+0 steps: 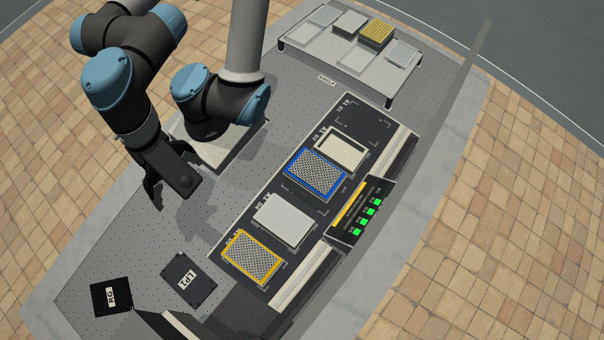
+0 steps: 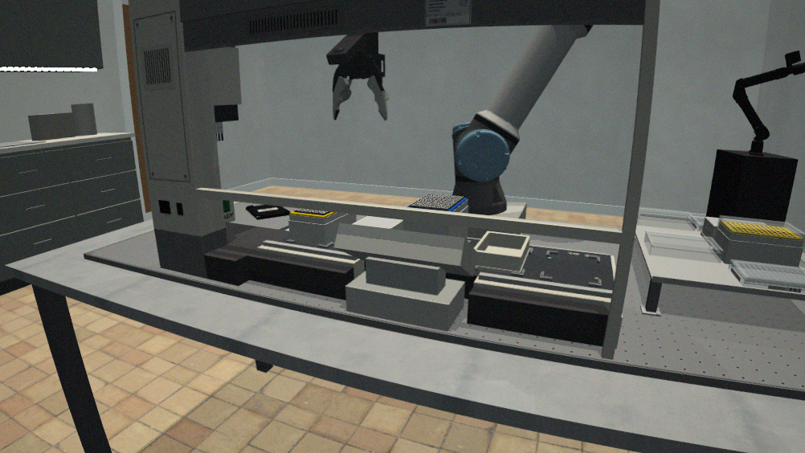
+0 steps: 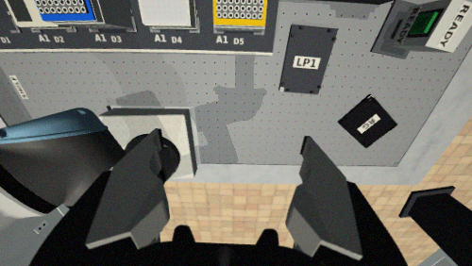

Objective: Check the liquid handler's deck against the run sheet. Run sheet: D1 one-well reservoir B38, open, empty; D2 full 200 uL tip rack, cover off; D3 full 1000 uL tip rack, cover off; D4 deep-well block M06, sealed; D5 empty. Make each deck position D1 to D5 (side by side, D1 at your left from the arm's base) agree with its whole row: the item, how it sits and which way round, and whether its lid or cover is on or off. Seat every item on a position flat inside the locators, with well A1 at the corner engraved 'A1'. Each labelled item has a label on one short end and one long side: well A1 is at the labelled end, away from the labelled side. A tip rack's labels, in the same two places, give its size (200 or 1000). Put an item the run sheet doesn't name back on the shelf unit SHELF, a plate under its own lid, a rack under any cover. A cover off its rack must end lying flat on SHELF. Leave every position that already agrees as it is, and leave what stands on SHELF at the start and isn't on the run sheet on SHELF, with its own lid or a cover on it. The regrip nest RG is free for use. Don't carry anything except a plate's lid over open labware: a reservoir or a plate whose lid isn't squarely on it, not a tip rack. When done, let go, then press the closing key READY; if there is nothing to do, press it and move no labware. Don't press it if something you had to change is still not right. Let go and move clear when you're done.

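My gripper (image 1: 152,193) (image 2: 358,102) (image 3: 232,133) is open and empty. It hangs high over the perforated table on the arm side of the deck, clear of all labware. On the deck, D1 (image 1: 364,122) is bare. An open cream one-well reservoir (image 1: 340,149) (image 2: 501,247) sits on D2. A blue-rimmed tip rack (image 1: 314,172) (image 2: 439,201) (image 3: 63,8) without a cover sits on D3. A white-topped sealed block (image 1: 284,219) (image 2: 377,222) (image 3: 165,11) sits on D4. A yellow-rimmed tip rack (image 1: 252,256) (image 2: 311,214) (image 3: 240,10) without a cover sits on D5.
The shelf unit SHELF (image 1: 380,80) (image 2: 687,272) holds clear lids, a grey box (image 1: 349,23), a yellow-topped rack (image 1: 377,31) (image 2: 760,231) and a plate (image 1: 400,53). The LP1 pad (image 1: 188,280) (image 3: 307,58), the RG nest (image 1: 114,295) (image 3: 368,123) and the READY key (image 3: 420,24) lie near D5.
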Controlling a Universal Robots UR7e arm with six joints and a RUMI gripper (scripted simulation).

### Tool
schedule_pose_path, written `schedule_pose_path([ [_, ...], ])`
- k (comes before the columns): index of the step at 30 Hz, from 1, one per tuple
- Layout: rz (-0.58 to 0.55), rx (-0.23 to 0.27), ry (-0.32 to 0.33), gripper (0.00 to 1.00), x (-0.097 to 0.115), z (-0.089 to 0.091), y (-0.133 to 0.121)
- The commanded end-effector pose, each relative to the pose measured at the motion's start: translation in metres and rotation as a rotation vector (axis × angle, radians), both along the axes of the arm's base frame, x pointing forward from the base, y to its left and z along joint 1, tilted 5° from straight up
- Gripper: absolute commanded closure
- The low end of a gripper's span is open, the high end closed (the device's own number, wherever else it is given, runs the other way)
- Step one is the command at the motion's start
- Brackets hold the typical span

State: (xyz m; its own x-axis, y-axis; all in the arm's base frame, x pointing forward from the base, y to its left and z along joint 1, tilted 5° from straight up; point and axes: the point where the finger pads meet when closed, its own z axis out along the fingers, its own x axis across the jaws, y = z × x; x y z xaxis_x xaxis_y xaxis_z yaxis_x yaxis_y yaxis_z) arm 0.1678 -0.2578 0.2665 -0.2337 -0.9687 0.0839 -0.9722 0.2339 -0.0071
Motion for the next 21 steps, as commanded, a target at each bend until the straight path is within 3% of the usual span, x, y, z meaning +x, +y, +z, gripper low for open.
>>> schedule_pose_path([
  [1,-0.081,-0.002,-0.007,0.18,0.004,-0.001,0.020],
  [4,-0.089,-0.002,-0.008,0.18,0.005,-0.002,0.025],
  [16,-0.089,-0.002,-0.008,0.18,0.017,-0.007,0.083],
  [21,-0.089,-0.002,-0.008,0.18,0.017,-0.007,0.086],
])
